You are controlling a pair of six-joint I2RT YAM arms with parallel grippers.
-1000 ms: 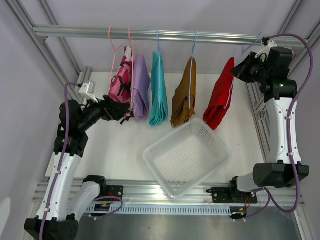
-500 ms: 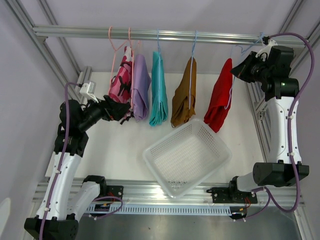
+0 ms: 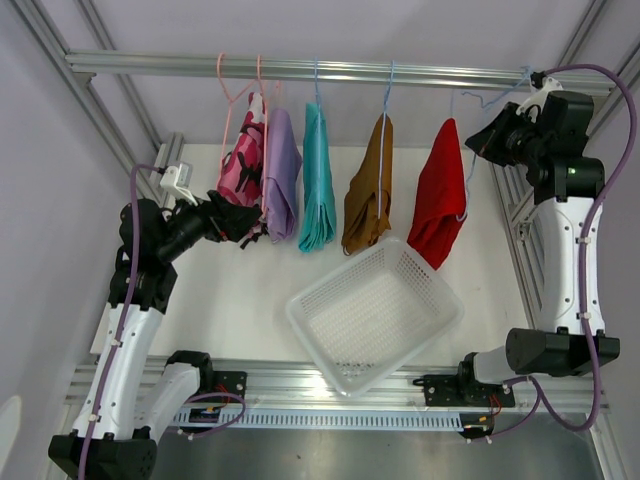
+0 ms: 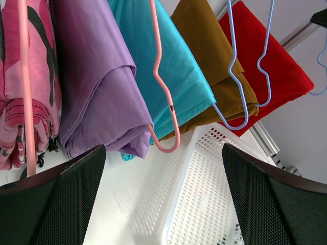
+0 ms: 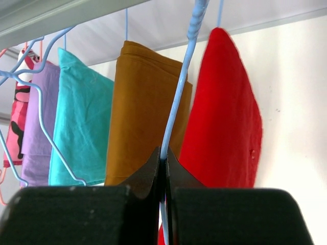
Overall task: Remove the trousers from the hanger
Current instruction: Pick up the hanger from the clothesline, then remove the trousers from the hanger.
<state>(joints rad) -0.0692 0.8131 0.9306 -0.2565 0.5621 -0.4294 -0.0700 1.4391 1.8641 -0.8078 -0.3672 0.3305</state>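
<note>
All five trousers hang folded over wire hangers on the metal rail (image 3: 300,70) across the far side of the cell. From left to right they are the pink camouflage trousers (image 3: 240,165), the lilac trousers (image 3: 282,185), the teal trousers (image 3: 317,190), the mustard-brown trousers (image 3: 368,195) and the red trousers (image 3: 440,195).

The right fingers (image 5: 153,176) are raised at the far right end of the rail. They are clenched on the thin wire of the blue hanger (image 5: 174,109) that carries the red trousers, which hang just to their left.

The left fingers (image 3: 240,218) are spread wide and grasp nothing. They sit at the lower ends of the pink camouflage and lilac trousers, and whether they touch the cloth cannot be told.

A white perforated basket (image 3: 375,312) stands tilted on the white worktop (image 3: 240,290), nearer than the mustard-brown and red trousers and below them.
</note>
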